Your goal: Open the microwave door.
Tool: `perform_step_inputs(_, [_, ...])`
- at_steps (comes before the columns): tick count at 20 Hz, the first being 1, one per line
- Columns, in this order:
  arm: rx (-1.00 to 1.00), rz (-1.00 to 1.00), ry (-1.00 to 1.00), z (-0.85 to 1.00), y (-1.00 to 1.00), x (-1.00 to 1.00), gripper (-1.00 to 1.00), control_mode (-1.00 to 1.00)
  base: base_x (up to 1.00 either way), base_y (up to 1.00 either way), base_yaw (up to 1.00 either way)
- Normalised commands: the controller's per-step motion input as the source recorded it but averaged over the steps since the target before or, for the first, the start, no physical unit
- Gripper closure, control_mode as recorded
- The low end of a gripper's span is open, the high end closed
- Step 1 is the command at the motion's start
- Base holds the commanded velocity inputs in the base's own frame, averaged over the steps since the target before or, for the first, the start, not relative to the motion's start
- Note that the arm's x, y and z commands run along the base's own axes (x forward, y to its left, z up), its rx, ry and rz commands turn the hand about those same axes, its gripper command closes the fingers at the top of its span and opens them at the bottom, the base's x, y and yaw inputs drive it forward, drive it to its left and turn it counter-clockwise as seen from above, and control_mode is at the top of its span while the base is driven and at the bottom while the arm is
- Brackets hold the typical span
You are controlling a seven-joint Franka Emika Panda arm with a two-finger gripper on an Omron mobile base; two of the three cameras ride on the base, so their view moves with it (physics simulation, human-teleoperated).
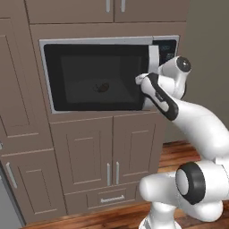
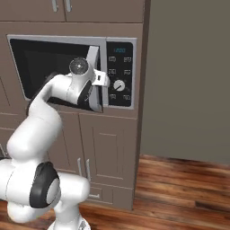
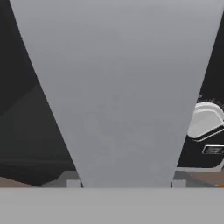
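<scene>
- The cabinets [image 1: 85,152], brown wood with panelled doors and small silver pulls, took up most of the left base view, and a wood floor [image 2: 179,188] ran along the lower right of the right base view.
- The door [image 1: 96,78] sat in the upper middle of the left base view: a wide black glass panel in a thin silver-grey frame, with a dim round shape showing through the glass.
- The handle [image 2: 93,76], a thick upright silver bar, ran down the door's right edge; in the hand view it [image 3: 118,87] stood as a broad pale wedge, wide at the top and narrowing toward the bottom.
- The arm [image 1: 197,125] rose from the lower right of the left base view to the door's right edge.
- The panel [image 2: 120,74], black with a lit display, buttons and a white knob [image 2: 119,85], lay just right of the handle.
- The gripper [image 2: 102,80] was at the handle, about mid-height; whether its fingers were apart or closed on the bar could not be told.
</scene>
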Motion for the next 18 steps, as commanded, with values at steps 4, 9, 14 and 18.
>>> perform_step_inputs(4, [0.0, 0.06, -0.09, 0.79, 0.61, -1.0, 1.0, -1.0, 0.0, 0.0, 0.0])
perform_step_inputs(9, [-0.04, 0.01, -0.05, 0.94, 0.88, -1.0, 1.0, -1.0, 0.0, 0.0, 0.0])
perform_step_inputs(14, [-0.09, 0.0, -0.02, 1.0, 0.99, -1.0, 1.0, -1.0, 0.0, 0.0, 0.0])
perform_step_inputs(18, [-0.12, 0.0, 0.0, 1.0, 0.99, -1.0, -1.0, -1.0, 0.0, 0.0, 0.0])
